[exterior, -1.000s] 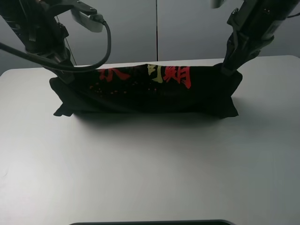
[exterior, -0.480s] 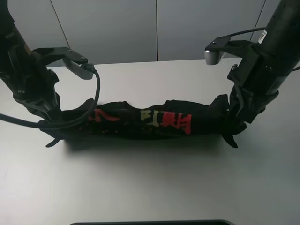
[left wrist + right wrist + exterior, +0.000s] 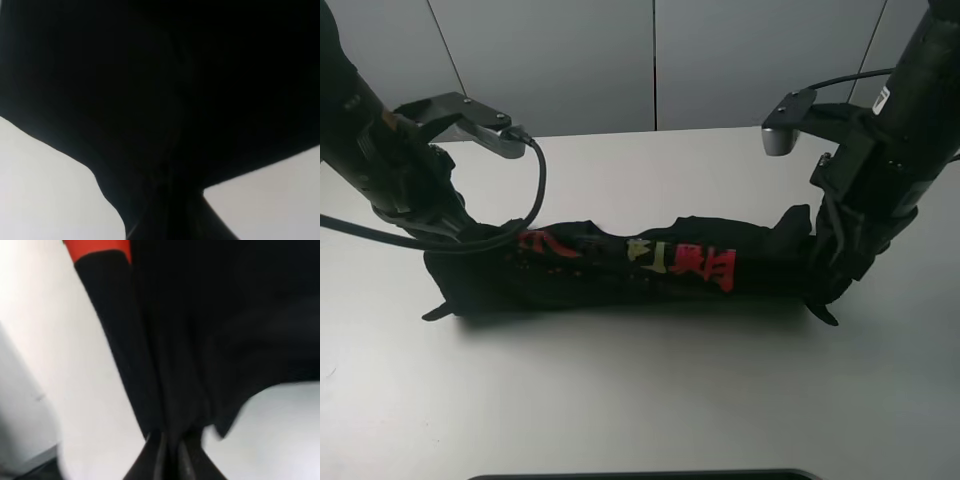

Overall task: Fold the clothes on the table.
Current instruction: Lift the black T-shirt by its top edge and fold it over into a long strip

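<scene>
Black T-shirt [image 3: 620, 268], clamped at each end by the left gripper [image 3: 448, 240] and right gripper [image 3: 170, 449], would best be laid down evenly and taut on the bench [image 3: 640, 400].

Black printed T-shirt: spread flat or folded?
Folded: black printed T-shirt forms a narrow bunched band on the white table, print partly hidden.

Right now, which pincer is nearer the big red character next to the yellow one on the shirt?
Right. The right pincer grips the shirt end just past that red character; the left pincer holds the far end.
</scene>
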Tool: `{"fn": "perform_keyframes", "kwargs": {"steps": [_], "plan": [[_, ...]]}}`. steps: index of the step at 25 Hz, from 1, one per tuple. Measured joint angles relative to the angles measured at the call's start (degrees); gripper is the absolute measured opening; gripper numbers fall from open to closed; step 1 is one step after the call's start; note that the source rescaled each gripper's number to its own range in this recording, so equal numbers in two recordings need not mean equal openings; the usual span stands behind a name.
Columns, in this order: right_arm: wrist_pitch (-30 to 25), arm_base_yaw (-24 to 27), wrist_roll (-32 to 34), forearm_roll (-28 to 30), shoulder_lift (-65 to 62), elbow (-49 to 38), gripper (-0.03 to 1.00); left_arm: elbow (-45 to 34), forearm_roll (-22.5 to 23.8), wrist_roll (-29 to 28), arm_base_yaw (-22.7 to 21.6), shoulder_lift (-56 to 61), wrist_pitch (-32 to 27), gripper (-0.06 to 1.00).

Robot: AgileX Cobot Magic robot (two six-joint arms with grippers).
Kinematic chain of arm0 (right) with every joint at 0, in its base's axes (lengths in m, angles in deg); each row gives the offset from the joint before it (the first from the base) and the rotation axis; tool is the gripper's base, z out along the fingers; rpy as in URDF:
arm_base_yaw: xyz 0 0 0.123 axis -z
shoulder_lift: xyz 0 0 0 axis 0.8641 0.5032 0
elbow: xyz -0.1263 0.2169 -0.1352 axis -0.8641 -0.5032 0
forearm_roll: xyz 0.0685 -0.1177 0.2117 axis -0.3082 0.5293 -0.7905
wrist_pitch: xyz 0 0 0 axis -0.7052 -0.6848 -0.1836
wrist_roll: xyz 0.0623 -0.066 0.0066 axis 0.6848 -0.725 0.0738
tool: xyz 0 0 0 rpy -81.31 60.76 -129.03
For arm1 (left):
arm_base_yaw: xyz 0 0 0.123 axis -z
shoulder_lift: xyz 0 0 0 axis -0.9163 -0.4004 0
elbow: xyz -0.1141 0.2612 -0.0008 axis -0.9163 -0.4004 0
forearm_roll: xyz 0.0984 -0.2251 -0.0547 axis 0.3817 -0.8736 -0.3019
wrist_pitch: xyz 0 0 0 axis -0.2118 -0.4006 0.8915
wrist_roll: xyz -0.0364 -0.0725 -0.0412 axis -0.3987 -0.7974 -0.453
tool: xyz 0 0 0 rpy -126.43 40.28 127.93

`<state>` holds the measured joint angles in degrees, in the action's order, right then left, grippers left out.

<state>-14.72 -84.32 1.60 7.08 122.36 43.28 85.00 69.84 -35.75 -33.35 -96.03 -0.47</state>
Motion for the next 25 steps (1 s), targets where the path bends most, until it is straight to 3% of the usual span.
{"fn": "perform_keyframes", "kwargs": {"steps": [6,13,21,25], "plan": [[12.83,0.0,3.27,5.52,4.19,0.0,0.0,-0.62,9.98,-11.71,0.1,0.0,7.08,0.0],[27.07,0.0,10.11,11.44,10.93,0.0,0.0,-7.09,19.57,-23.03,0.1,-1.14,19.06,0.0],[36.79,0.0,12.98,14.7,16.59,0.0,0.0,-7.44,39.1,-42.23,0.1,-7.55,26.74,0.0],[40.33,0.0,20.53,21.4,18.53,0.0,0.0,-7.44,47.36,-50.74,0.1,-11.39,29.09,0.01]]}}
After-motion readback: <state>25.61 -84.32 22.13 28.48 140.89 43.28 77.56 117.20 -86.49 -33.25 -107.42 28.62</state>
